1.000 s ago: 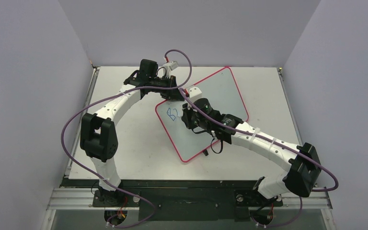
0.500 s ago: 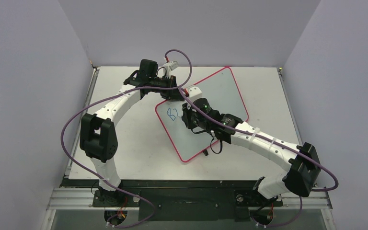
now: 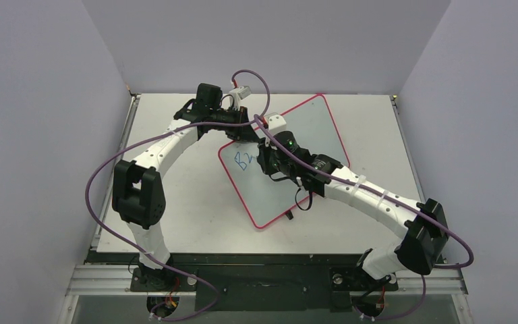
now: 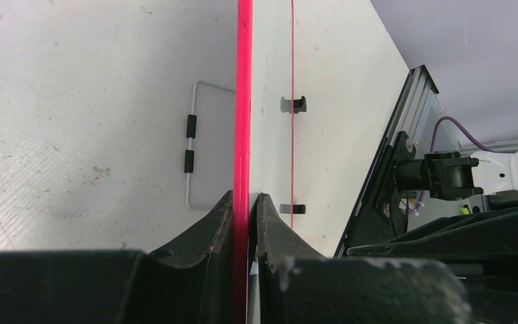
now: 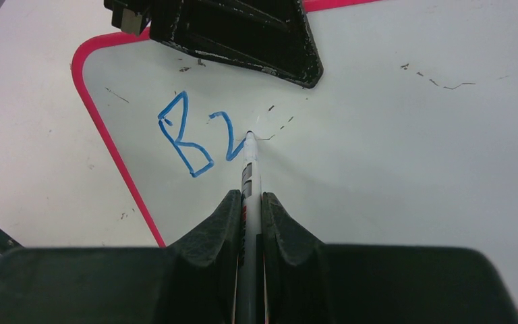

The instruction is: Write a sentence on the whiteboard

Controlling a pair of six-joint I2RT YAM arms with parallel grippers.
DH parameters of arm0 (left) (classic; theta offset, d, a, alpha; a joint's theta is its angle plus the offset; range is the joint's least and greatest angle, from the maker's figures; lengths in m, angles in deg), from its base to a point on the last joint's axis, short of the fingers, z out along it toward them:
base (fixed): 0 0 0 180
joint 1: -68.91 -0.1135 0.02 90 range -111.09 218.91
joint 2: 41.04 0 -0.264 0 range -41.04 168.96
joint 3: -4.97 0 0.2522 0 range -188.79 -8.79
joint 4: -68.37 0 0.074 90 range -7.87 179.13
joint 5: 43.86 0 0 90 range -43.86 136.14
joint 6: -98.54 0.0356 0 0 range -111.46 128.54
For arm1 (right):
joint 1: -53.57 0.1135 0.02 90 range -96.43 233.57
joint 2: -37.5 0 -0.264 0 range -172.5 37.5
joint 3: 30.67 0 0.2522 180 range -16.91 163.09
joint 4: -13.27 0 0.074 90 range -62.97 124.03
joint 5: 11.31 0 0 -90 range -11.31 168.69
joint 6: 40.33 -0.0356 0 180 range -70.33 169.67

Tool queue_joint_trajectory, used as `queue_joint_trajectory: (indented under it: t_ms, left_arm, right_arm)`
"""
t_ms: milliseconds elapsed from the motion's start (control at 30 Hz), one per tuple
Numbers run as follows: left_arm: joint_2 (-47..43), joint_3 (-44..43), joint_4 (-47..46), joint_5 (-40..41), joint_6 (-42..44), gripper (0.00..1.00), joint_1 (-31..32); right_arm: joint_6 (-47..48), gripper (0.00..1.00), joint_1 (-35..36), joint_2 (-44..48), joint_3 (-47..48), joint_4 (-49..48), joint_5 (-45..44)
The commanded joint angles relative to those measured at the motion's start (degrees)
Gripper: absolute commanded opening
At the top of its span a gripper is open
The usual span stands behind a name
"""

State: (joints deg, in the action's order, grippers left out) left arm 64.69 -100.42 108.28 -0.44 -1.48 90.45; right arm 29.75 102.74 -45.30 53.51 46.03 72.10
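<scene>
The left gripper (image 4: 245, 200) was clamped on the thin red rim of the flat white rectangular whiteboard (image 3: 317, 131), which was held up at a slant over the pale grey table (image 3: 175, 202). The blue handwritten sentence (image 5: 187, 138) so far read "B" plus one further stroke. The right gripper (image 5: 248, 202) pinched a slim white marker pen (image 5: 250, 165), its tip touching the board.

The right pincer (image 5: 248, 202) clamps a marker (image 5: 250, 169), its tip on the whiteboard (image 5: 391, 169) at the end of the blue writing (image 5: 187, 138).
</scene>
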Motion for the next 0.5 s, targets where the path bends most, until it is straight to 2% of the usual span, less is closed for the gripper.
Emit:
queue_joint_trajectory:
  t_ms: [0,467]
  left_arm:
    - [-4.40,-0.58,-4.71,2.90,5.06,0.00,0.26]
    - [-4.58,-0.65,-4.62,3.17,5.10,0.00,0.31]
  right_arm:
    - [0.02,0.00,-0.46,-1.43,2.74,-0.93,-0.01]
    - [0.38,0.00,-0.61,3.11,2.41,-0.08,-2.17]
